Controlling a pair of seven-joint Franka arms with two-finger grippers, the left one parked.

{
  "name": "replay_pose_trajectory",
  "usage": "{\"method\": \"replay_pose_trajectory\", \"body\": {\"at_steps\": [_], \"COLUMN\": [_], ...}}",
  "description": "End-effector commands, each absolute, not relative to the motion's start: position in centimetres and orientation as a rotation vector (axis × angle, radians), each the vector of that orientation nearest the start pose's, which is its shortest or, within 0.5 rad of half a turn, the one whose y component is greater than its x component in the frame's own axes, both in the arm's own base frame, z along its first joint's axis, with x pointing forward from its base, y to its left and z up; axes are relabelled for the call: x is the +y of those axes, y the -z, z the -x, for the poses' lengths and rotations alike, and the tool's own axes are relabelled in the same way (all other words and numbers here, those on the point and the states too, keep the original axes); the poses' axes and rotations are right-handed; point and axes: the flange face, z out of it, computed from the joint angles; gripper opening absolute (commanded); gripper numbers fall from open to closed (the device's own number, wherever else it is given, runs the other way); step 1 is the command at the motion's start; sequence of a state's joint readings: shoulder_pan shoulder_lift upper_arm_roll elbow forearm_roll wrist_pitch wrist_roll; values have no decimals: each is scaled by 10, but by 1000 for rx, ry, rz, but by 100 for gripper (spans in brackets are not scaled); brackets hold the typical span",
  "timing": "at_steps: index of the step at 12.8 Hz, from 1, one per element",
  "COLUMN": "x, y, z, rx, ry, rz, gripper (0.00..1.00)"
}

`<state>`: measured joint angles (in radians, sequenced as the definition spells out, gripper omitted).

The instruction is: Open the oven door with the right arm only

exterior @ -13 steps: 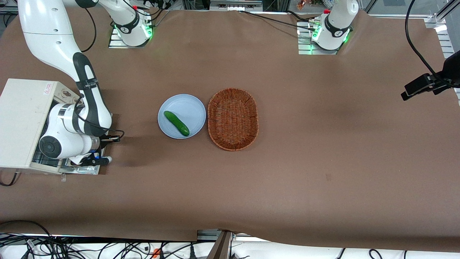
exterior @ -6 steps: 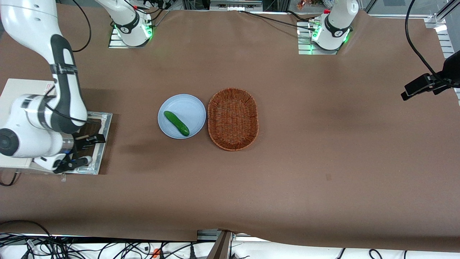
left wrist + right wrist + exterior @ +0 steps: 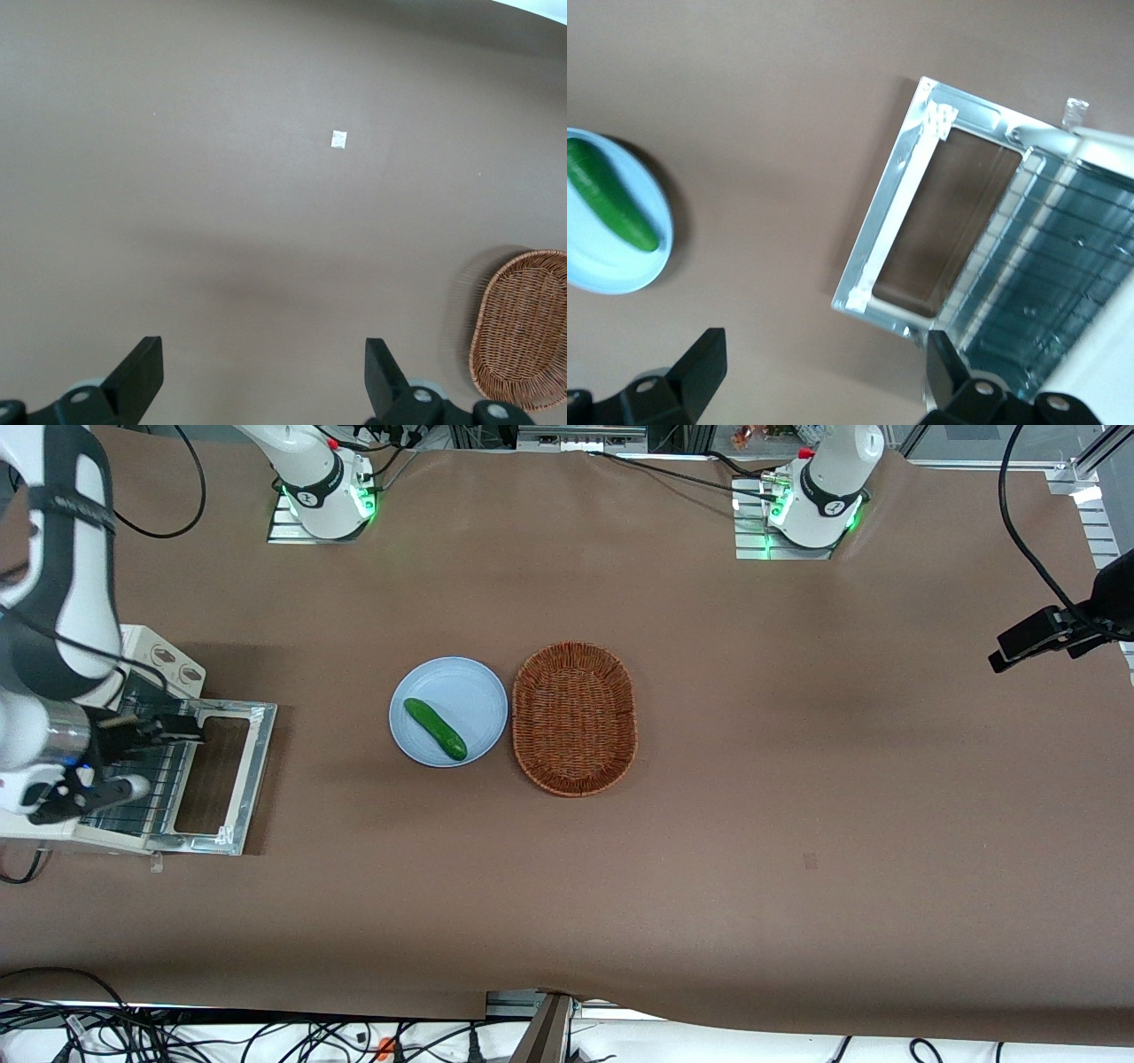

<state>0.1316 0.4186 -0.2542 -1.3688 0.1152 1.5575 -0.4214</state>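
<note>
- The gripper [image 3: 815, 376] has its two black fingers [image 3: 700, 363] spread wide with nothing between them; it is raised above the oven's open mouth, touching nothing.
- Below it, the oven door [image 3: 232, 775] lies folded down flat on the brown table [image 3: 797, 779], shiny metal inner frame up, the table colour showing through its window.
- The wire rack [image 3: 142, 797] shows in the opening, just beside the door's hinge edge.
- The white oven [image 3: 133, 657] stands at the working arm's end of the table, with two knobs on its front panel.
- The right arm [image 3: 53, 602] rises over the oven and hides most of its top.
- A light blue plate [image 3: 461, 682] holding a cucumber [image 3: 435, 729] sits well apart from the door, toward the table's middle.
- A wicker basket [image 3: 574, 717] stands just beside the plate, on the parked arm's side.
</note>
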Motion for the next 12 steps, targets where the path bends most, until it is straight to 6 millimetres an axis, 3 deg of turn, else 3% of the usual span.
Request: {"method": "replay_pose_trajectory", "body": {"at_steps": [1,4,6,12], "x": [-46,-47,-45,-36], "y": [-508,-538,-554,-577], "z": [-638,-625,-614,-600], "rx": [-459,-450,-246,-114], "ry": [-276,-235,-237,-194], "rz": [3032,3037,3102,3148], "gripper": [100,100,100,100]}}
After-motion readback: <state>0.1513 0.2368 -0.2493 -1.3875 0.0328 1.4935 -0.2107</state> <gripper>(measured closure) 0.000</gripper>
